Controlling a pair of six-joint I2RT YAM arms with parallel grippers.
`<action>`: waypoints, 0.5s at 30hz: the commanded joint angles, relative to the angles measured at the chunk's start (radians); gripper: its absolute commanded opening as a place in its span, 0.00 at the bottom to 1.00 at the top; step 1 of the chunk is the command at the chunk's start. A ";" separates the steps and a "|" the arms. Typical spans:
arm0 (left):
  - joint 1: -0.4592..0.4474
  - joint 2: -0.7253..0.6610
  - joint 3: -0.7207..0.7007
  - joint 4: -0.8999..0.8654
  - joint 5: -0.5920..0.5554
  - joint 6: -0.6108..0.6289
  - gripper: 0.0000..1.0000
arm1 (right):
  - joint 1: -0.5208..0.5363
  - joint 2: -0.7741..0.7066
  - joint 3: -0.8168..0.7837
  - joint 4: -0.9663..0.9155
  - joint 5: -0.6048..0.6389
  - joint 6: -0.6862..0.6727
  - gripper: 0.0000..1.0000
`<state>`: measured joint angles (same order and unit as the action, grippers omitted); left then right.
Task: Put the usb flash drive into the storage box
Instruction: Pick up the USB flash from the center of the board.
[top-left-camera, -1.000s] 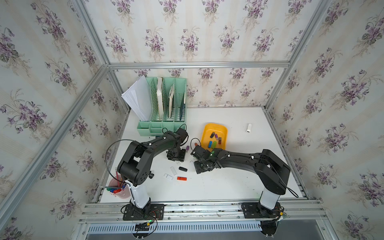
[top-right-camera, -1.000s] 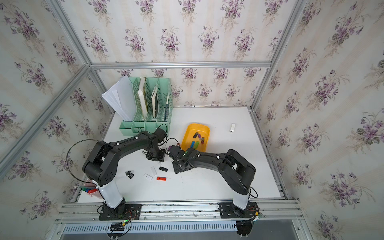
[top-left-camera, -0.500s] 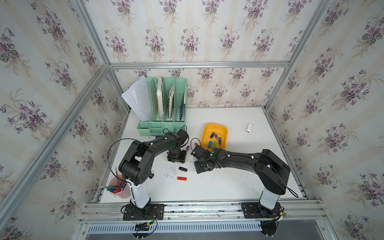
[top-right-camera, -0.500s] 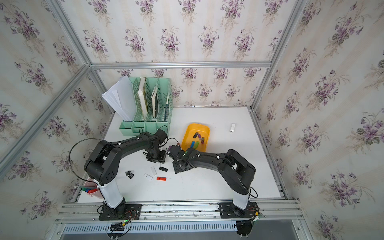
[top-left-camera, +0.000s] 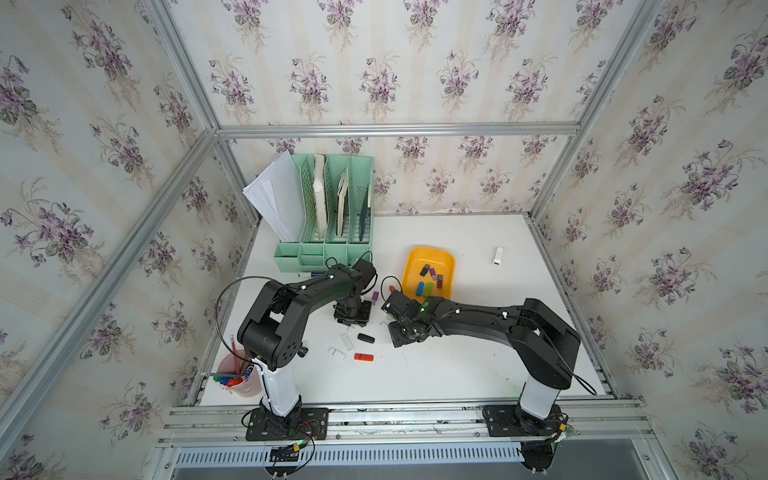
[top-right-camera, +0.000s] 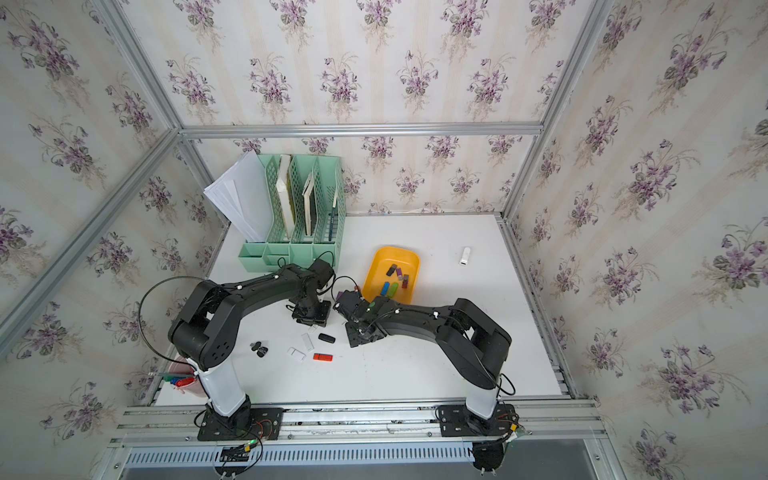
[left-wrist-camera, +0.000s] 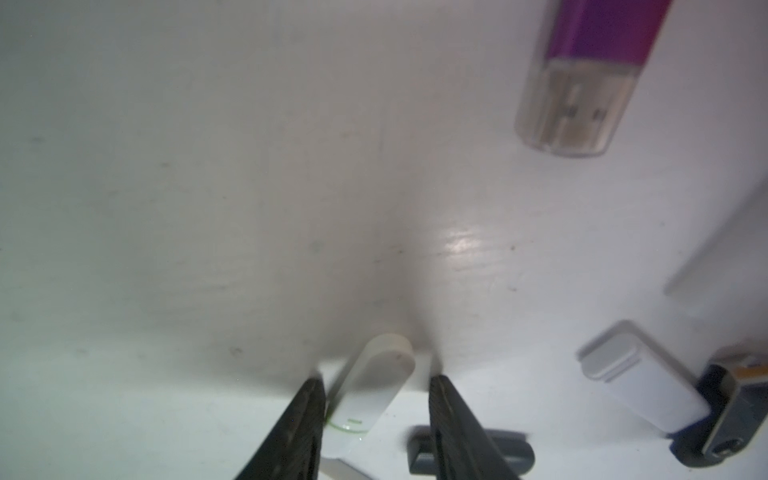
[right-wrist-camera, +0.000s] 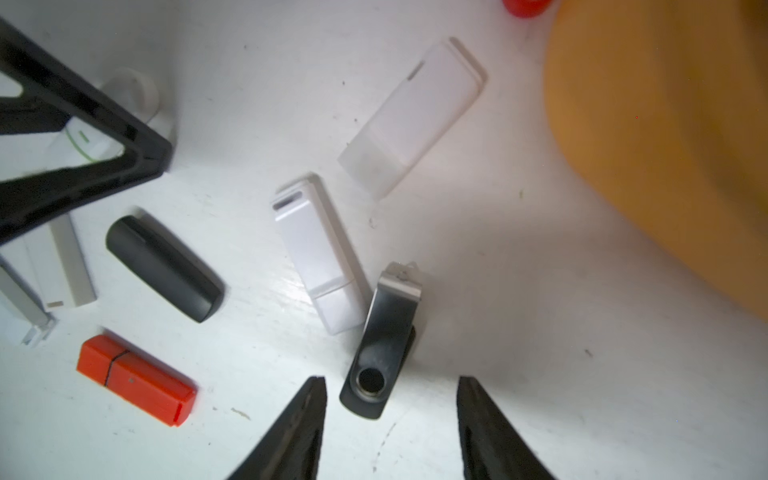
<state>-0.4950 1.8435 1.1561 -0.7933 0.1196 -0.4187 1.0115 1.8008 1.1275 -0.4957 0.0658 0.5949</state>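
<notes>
The left gripper (left-wrist-camera: 374, 379), partly open, straddles the white flash drive (left-wrist-camera: 370, 397). Likely light, stiff and slick: pinch its long sides mid-body. The right gripper (right-wrist-camera: 391, 379) gapes empty.

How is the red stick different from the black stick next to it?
The red stick is boxy with sharp corners; the black stick has rounded ends. The red stick shows a cap seam; the black stick looks smooth. Both lie flat on the table.

Green file organizer (top-left-camera: 316, 255), white papers (top-left-camera: 278, 195), pink pen cup (top-left-camera: 243, 388)
</notes>
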 joint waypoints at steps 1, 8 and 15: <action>-0.001 0.009 0.007 -0.015 -0.002 0.018 0.42 | -0.001 0.002 0.002 -0.004 0.012 -0.005 0.56; 0.000 0.013 -0.005 -0.023 -0.013 0.020 0.34 | -0.001 0.013 0.014 0.008 -0.001 0.002 0.56; 0.000 0.013 -0.010 -0.019 -0.015 0.018 0.30 | -0.001 0.053 0.044 -0.026 0.016 0.002 0.55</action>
<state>-0.4950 1.8477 1.1545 -0.7994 0.0959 -0.4072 1.0115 1.8454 1.1633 -0.4995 0.0654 0.5953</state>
